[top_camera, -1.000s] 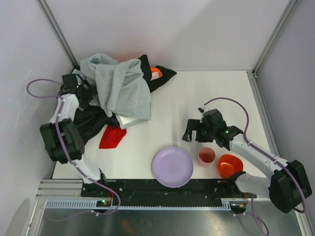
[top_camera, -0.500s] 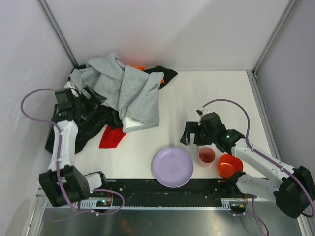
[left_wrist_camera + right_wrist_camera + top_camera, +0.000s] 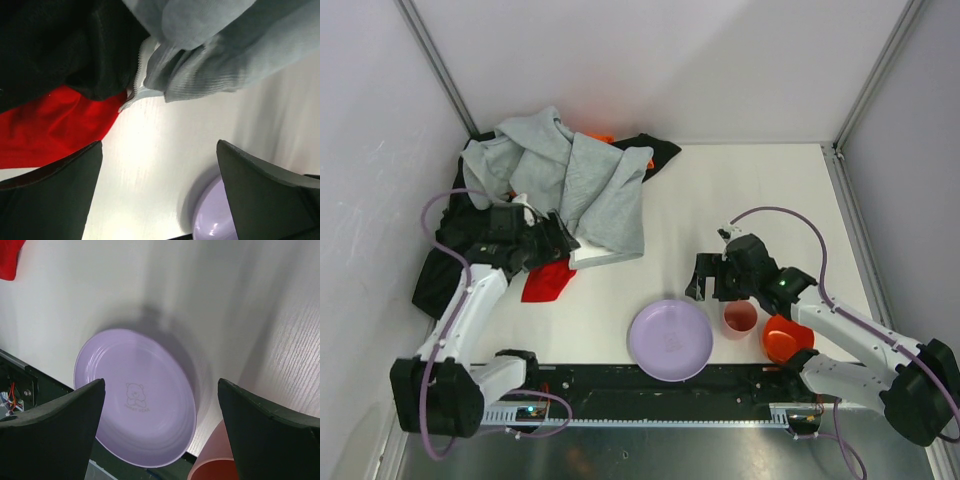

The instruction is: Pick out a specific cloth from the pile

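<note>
The small red cloth (image 3: 548,280) lies flat on the table at the pile's near edge, partly tucked under the black garment (image 3: 445,270). The light gray sweatshirt (image 3: 582,185) drapes over the pile, and a bit of the orange garment (image 3: 601,137) shows at the back. My left gripper (image 3: 558,242) is open and empty, just above the red cloth and beside the sweatshirt's hem. In the left wrist view the gripper (image 3: 159,150) is over bare table, with the red cloth (image 3: 50,125) by its left finger. My right gripper (image 3: 701,276) is open and empty beside the plate.
A lilac plate (image 3: 670,340) sits near the front edge, with a pink cup (image 3: 740,317) and an orange bowl (image 3: 787,337) to its right. The right wrist view shows the plate (image 3: 135,415) below the open right gripper (image 3: 161,385). Walls enclose the table at left, back and right.
My left arm has swung from the pile's far left side round to its front, near the red cloth. The gray sweatshirt shifted and spread right. The right gripper drifted slightly nearer.
</note>
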You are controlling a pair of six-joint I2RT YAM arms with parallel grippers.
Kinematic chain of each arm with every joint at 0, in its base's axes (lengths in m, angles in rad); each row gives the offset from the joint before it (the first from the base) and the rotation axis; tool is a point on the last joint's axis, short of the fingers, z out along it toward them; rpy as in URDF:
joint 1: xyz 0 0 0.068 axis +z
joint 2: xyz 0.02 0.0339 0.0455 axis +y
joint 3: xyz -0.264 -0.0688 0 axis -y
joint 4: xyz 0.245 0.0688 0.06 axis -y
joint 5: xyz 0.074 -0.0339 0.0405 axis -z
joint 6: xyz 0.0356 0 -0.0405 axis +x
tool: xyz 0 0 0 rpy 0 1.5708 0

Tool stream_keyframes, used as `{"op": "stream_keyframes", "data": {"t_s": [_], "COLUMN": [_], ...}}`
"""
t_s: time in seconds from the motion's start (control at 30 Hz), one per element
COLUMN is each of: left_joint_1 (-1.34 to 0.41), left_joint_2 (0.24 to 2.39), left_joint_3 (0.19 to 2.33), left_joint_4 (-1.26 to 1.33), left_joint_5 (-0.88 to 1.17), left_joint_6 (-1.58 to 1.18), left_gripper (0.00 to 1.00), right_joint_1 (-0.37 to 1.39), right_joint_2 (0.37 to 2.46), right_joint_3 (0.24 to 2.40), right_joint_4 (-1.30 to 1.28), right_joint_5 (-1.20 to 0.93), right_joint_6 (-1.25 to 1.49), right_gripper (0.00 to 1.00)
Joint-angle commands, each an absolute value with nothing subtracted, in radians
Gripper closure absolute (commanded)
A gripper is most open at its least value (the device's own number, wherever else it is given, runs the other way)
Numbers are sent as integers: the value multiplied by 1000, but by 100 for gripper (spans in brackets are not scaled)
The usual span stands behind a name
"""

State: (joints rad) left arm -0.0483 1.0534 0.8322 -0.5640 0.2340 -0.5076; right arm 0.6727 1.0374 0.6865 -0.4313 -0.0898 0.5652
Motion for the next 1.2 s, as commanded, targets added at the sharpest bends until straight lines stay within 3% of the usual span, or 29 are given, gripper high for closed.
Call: {"op": "stream_keyframes", "data": {"t_s": [0.0, 0.23, 0.67, 1.0, 1.17], "left_joint_1": [-146, -235, -270, -271, -272], "left_joint_2": [1151, 1349, 1574, 1693, 1686], "left_joint_3": [870, 953, 1108, 1192, 1227], "left_joint_4": [-605, -628, -627, -627, -628], "left_joint_5": [40, -161, -239, -212, -203], "left_joint_6": [-455, -445, -405, -374, -353], "left_gripper": [0, 0, 8, 44, 79], "right_joint_1": [682, 682, 683, 683, 683], "right_joint_2": [1021, 1022, 1057, 1068, 1075], "right_joint_3": [684, 682, 676, 675, 676], "right_joint_4": [-430, -433, -409, -405, -408], "right_joint_5": [-67, -63, -67, -68, -65], "right_joint_6": [580, 577, 573, 573, 572], "right_gripper": [1, 1, 1, 1, 1]}}
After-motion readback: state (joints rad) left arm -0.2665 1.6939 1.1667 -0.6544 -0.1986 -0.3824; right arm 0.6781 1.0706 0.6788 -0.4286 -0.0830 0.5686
